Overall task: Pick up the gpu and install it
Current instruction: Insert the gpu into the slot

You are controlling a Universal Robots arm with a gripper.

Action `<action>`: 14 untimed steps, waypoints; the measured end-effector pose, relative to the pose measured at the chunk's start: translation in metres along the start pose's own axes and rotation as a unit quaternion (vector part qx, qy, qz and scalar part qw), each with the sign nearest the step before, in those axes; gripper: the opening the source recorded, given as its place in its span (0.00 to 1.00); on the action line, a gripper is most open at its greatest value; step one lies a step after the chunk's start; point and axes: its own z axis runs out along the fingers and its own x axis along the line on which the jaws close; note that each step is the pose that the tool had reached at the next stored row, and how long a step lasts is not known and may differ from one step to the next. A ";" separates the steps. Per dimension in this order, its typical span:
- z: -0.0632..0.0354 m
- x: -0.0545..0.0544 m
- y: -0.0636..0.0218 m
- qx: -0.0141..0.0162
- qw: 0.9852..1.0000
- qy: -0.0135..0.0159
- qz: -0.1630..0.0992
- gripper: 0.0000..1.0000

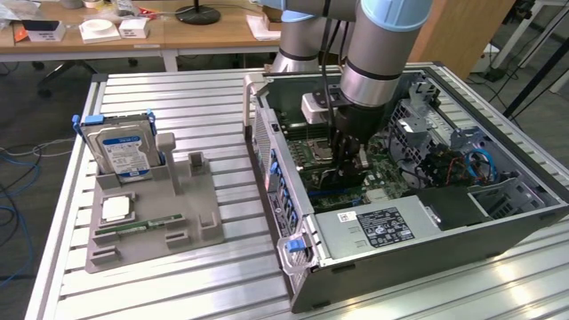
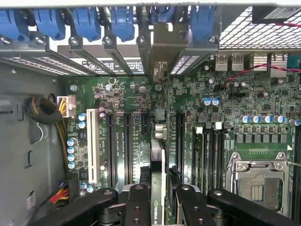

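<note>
While the gpu [image 2: 158, 188] stands on edge between the gripper's [image 2: 160, 200] fingers [image 2: 137, 207], which are clenched on it, its metal bracket reaches toward the rear slot openings over the green motherboard [image 2: 225, 141] inside the open computer case [image 1: 444, 227]. On the exterior view's left, a grey holder [image 1: 191, 213] carries 1 blue-labelled hard drive [image 1: 122, 147] upright and 1 green memory stick [image 1: 142, 225] lying flat.
</note>
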 end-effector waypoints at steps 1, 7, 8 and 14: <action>-0.0007 0.000 0.0002 0.000 1.000 0.000 0.000 0.26; -0.0021 -0.001 0.0004 0.000 1.000 0.000 0.000 0.26; -0.0021 -0.002 0.0004 0.000 1.000 0.000 0.000 0.26; -0.0008 -0.003 0.0004 0.000 1.000 0.003 0.000 0.26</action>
